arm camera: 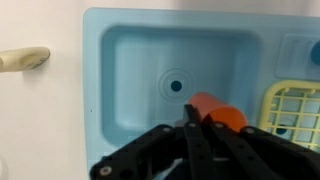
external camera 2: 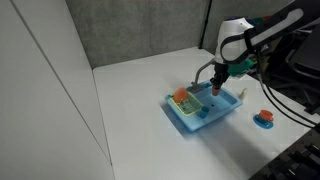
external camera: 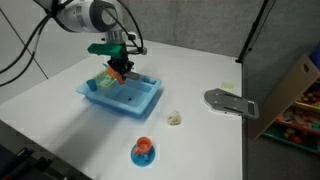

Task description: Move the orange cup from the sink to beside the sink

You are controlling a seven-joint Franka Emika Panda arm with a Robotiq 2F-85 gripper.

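The orange cup (arm camera: pixel 218 112) is over the basin of the light blue toy sink (arm camera: pixel 120 60), right of the drain. My gripper (arm camera: pixel 189 112) comes in from below with its two black fingers close together, pinched on the cup's left rim. In both exterior views the gripper (external camera: pixel 120 68) (external camera 2: pixel 216 86) hangs over the sink (external camera: pixel 143 103) (external camera 2: pixel 200 118) with a bit of orange at its tips. The cup is held well above the basin floor.
A yellow-green dish rack (arm camera: pixel 295 112) (external camera: pixel 101 82) (external camera 2: pixel 183 97) sits in the sink's side compartment. On the white table are a blue-and-orange toy (external camera: pixel 143 151) (external camera 2: pixel 264 119), a small cream object (external camera: pixel 175 118) and a grey flat piece (external camera: pixel 228 103). A cream handle (arm camera: pixel 22 60) lies left of the sink.
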